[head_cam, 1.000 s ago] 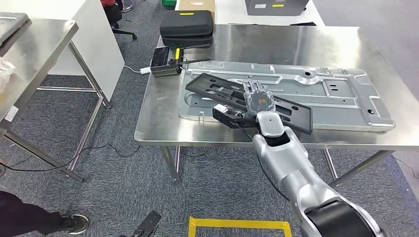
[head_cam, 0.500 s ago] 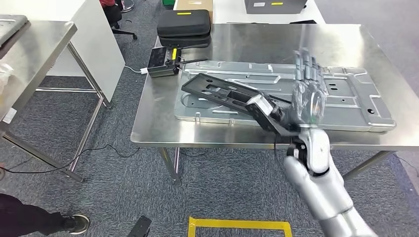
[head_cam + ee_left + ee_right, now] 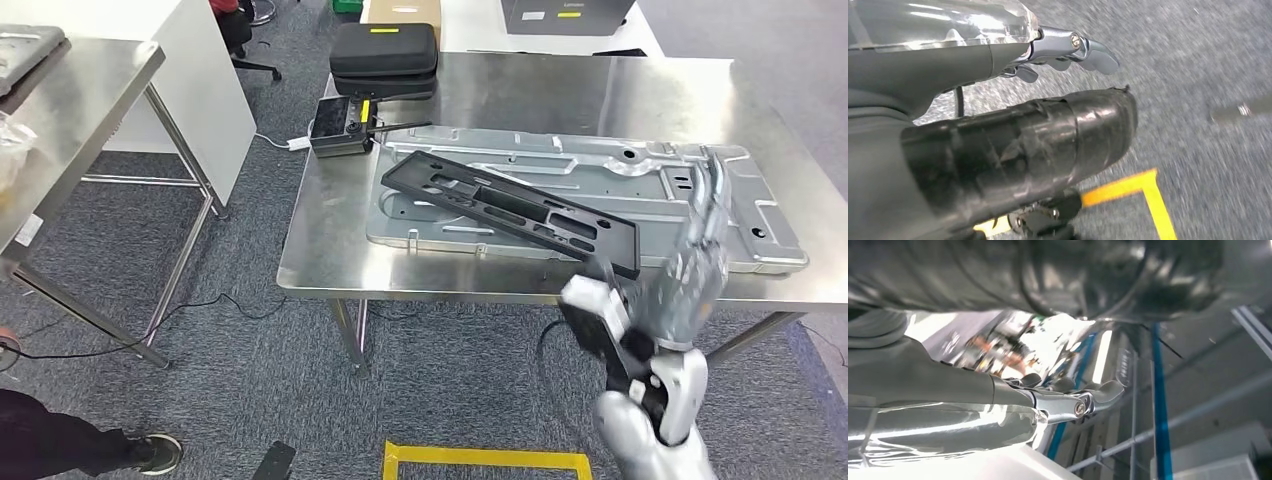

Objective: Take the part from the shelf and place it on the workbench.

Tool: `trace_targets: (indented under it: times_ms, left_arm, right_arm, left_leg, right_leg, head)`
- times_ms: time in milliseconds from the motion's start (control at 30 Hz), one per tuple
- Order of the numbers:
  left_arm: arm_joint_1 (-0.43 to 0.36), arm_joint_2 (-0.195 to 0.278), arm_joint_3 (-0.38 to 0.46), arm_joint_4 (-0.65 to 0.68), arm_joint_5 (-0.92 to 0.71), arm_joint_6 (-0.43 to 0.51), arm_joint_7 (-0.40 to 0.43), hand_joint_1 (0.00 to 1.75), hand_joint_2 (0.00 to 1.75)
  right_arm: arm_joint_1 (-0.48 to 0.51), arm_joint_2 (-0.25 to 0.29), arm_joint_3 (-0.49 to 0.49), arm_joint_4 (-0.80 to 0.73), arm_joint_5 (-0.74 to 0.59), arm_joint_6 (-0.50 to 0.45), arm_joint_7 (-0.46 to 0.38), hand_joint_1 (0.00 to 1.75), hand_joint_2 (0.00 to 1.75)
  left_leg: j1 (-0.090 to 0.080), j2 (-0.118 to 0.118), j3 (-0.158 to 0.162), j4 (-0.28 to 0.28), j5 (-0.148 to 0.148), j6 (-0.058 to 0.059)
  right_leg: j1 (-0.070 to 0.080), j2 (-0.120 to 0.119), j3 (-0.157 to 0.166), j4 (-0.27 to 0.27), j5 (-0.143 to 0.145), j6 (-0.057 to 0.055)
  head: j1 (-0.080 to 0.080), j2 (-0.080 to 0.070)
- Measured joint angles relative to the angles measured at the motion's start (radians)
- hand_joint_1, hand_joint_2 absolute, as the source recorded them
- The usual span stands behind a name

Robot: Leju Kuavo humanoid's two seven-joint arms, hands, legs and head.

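So the black frame (image 3: 510, 208) is lying on top of the big silver panel (image 3: 700, 215), which is flat on the workbench (image 3: 330, 255). It runs slantwise across the panel, one end towards the black controller (image 3: 340, 128) at the panel's far corner, the other end poking out just past the panel's near edge.

Our right hand (image 3: 695, 265) is up off the bench, hovering just off that near end of the frame and not touching it. Fingers look straight and pretty much side by side, holding nothing. It's blurry though, so we wouldn't swear to more than that. The left hand (image 3: 998, 150) hangs over the carpet; the wrist view shows the fingers out straight and nothing in them as far as we can tell.

On handling, our guess: the frame is long, thin and full of cutouts, probably moulded plastic, so light and fairly stiff with a bit of flex along its length. Smooth metal under it means it could slide if nudged. If we had to lift it again we'd grab near the middle, over one of the cross ribs, so it doesn't tip.
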Motion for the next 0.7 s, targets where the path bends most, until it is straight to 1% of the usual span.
trace_targets:
  times_ms: [33, 100, 133, 167, 200, 233, 267, 300, 333, 367, 400, 433, 467, 500, 533, 567, 600, 633, 667, 700]
  left_arm:
    - [0.001, 0.000, 0.004, 0.000, 0.001, 0.016, 0.003, 0.00, 0.00]
    - [0.004, -0.001, 0.012, 0.000, 0.006, 0.042, 0.010, 0.00, 0.00]
    - [0.007, -0.001, 0.017, 0.000, 0.009, 0.051, 0.013, 0.00, 0.00]
    - [0.010, -0.001, 0.020, 0.000, 0.012, 0.059, 0.016, 0.00, 0.00]
    - [0.012, -0.001, 0.024, 0.000, 0.015, 0.066, 0.018, 0.00, 0.00]
    - [0.014, -0.001, 0.029, 0.000, 0.018, 0.074, 0.020, 0.00, 0.00]
    - [0.015, -0.001, 0.033, 0.000, 0.019, 0.081, 0.021, 0.00, 0.00]
    - [0.015, -0.001, 0.036, 0.000, 0.020, 0.089, 0.022, 0.00, 0.00]
    - [0.015, -0.001, 0.039, 0.000, 0.020, 0.096, 0.022, 0.00, 0.00]
    - [0.015, -0.001, 0.041, 0.000, 0.021, 0.101, 0.022, 0.00, 0.00]
    - [0.015, -0.001, 0.044, 0.000, 0.022, 0.104, 0.022, 0.00, 0.00]
    - [0.015, -0.001, 0.046, 0.000, 0.023, 0.105, 0.021, 0.00, 0.00]
    - [0.015, -0.001, 0.048, 0.000, 0.023, 0.106, 0.021, 0.00, 0.00]
    - [0.016, -0.001, 0.051, 0.000, 0.024, 0.107, 0.020, 0.00, 0.00]
    - [0.016, -0.001, 0.053, 0.000, 0.024, 0.107, 0.020, 0.00, 0.00]
    - [0.016, 0.000, 0.055, 0.000, 0.025, 0.107, 0.020, 0.00, 0.00]
    - [0.016, 0.000, 0.057, 0.000, 0.026, 0.107, 0.019, 0.00, 0.00]
    - [0.017, 0.000, 0.059, 0.000, 0.027, 0.107, 0.019, 0.00, 0.00]
    - [0.018, 0.000, 0.061, 0.000, 0.028, 0.107, 0.019, 0.00, 0.00]
    - [0.018, 0.000, 0.062, 0.000, 0.029, 0.107, 0.019, 0.00, 0.00]
  right_arm:
    - [0.046, 0.027, -0.029, -0.031, -0.040, -0.004, -0.064, 0.00, 0.00]
    - [0.130, 0.077, -0.084, -0.080, -0.110, -0.009, -0.157, 0.00, 0.00]
    - [0.166, 0.098, -0.105, -0.097, -0.135, -0.010, -0.184, 0.00, 0.00]
    - [0.199, 0.116, -0.122, -0.110, -0.154, -0.011, -0.203, 0.00, 0.00]
    - [0.227, 0.133, -0.134, -0.122, -0.170, -0.011, -0.219, 0.00, 0.00]
    - [0.251, 0.148, -0.144, -0.131, -0.181, -0.012, -0.232, 0.00, 0.00]
    - [0.269, 0.162, -0.153, -0.139, -0.190, -0.012, -0.244, 0.00, 0.00]
    - [0.285, 0.175, -0.161, -0.146, -0.196, -0.012, -0.254, 0.00, 0.00]
    - [0.298, 0.188, -0.168, -0.151, -0.201, -0.012, -0.261, 0.00, 0.00]
    - [0.311, 0.198, -0.174, -0.154, -0.204, -0.012, -0.266, 0.00, 0.00]
    - [0.323, 0.208, -0.179, -0.156, -0.207, -0.012, -0.270, 0.00, 0.00]
    - [0.335, 0.216, -0.184, -0.158, -0.210, -0.012, -0.273, 0.00, 0.00]
    - [0.344, 0.224, -0.187, -0.160, -0.213, -0.012, -0.277, 0.00, 0.00]
    - [0.350, 0.231, -0.190, -0.161, -0.215, -0.012, -0.280, 0.00, 0.00]
    - [0.355, 0.239, -0.193, -0.163, -0.216, -0.012, -0.282, 0.00, 0.00]
    - [0.360, 0.245, -0.195, -0.163, -0.218, -0.012, -0.284, 0.00, 0.00]
    - [0.365, 0.250, -0.198, -0.163, -0.219, -0.012, -0.284, 0.00, 0.00]
    - [0.370, 0.254, -0.200, -0.163, -0.221, -0.012, -0.285, 0.00, 0.00]
    - [0.374, 0.258, -0.202, -0.163, -0.223, -0.012, -0.285, 0.00, 0.00]
    - [0.377, 0.261, -0.205, -0.163, -0.224, -0.012, -0.285, 0.00, 0.00]
  left_leg:
    - [0.002, 0.001, 0.002, -0.005, 0.002, 0.005]
    - [0.001, 0.003, 0.003, -0.006, 0.002, 0.011]
    - [0.000, 0.004, 0.002, -0.005, 0.002, 0.011]
    - [0.000, 0.004, 0.002, -0.004, 0.001, 0.011]
    - [0.000, 0.005, 0.002, -0.003, 0.000, 0.010]
    - [0.000, 0.005, 0.002, 0.000, -0.001, 0.008]
    - [0.000, 0.006, 0.002, 0.003, -0.003, 0.005]
    - [-0.003, 0.006, 0.001, 0.008, -0.005, 0.002]
    - [-0.004, 0.006, 0.000, 0.012, -0.007, -0.002]
    - [-0.006, 0.006, -0.001, 0.014, -0.008, -0.007]
    - [-0.008, 0.006, -0.002, 0.014, -0.008, -0.012]
    - [-0.008, 0.006, -0.002, 0.013, -0.007, -0.017]
    - [-0.007, 0.006, -0.003, 0.017, -0.013, -0.022]
    - [-0.006, 0.006, -0.010, 0.033, -0.029, -0.027]
    - [-0.005, 0.007, -0.023, 0.067, -0.057, -0.031]
    - [-0.003, 0.007, -0.044, 0.121, -0.096, -0.035]
    - [-0.002, 0.007, -0.069, 0.187, -0.135, -0.038]
    - [-0.001, 0.007, -0.089, 0.246, -0.163, -0.040]
    - [-0.001, 0.007, -0.097, 0.280, -0.175, -0.042]
    - [-0.001, 0.007, -0.087, 0.277, -0.167, -0.042]
  right_leg:
    - [-0.002, 0.000, -0.018, 0.042, -0.028, 0.004]
    - [-0.004, 0.001, -0.077, 0.171, -0.094, 0.011]
    - [-0.005, 0.000, -0.102, 0.224, -0.112, 0.013]
    - [-0.005, 0.000, -0.114, 0.248, -0.113, 0.014]
    - [-0.005, 0.000, -0.106, 0.232, -0.095, 0.014]
    - [-0.005, 0.000, -0.079, 0.181, -0.064, 0.012]
    - [-0.005, 0.000, -0.043, 0.111, -0.034, 0.009]
    - [-0.003, 0.000, -0.010, 0.048, -0.011, 0.005]
    - [-0.002, 0.000, 0.011, 0.005, 0.001, 0.001]
    - [0.001, 0.001, 0.019, -0.014, 0.004, -0.004]
    - [0.004, 0.002, 0.018, -0.015, 0.004, -0.009]
    - [0.002, 0.002, 0.017, -0.017, 0.006, -0.016]
    - [0.000, 0.002, 0.017, -0.020, 0.010, -0.023]
    - [-0.002, 0.001, 0.017, -0.023, 0.014, -0.032]
    - [-0.005, 0.000, 0.016, -0.026, 0.019, -0.039]
    - [-0.005, -0.001, 0.013, -0.027, 0.022, -0.044]
    - [-0.004, -0.001, 0.008, -0.027, 0.025, -0.047]
    - [-0.003, -0.002, 0.003, -0.026, 0.028, -0.048]
    - [-0.002, -0.002, -0.002, -0.025, 0.031, -0.048]
    - [-0.002, -0.002, -0.006, -0.024, 0.034, -0.047]
  head:
    - [0.000, 0.000]
    - [0.001, 0.000]
    - [0.001, 0.000]
    - [0.001, 0.000]
    - [0.001, 0.000]
    - [0.001, 0.000]
    - [0.001, 0.000]
    - [0.001, 0.000]
    - [0.001, 0.000]
    - [0.000, 0.000]
    - [0.000, 0.000]
    - [0.000, 0.000]
    - [0.000, 0.000]
    - [0.000, 0.000]
    - [-0.001, 0.000]
    - [-0.001, 0.000]
    - [-0.001, 0.000]
    - [-0.001, 0.000]
    - [-0.001, 0.000]
    - [-0.001, 0.000]
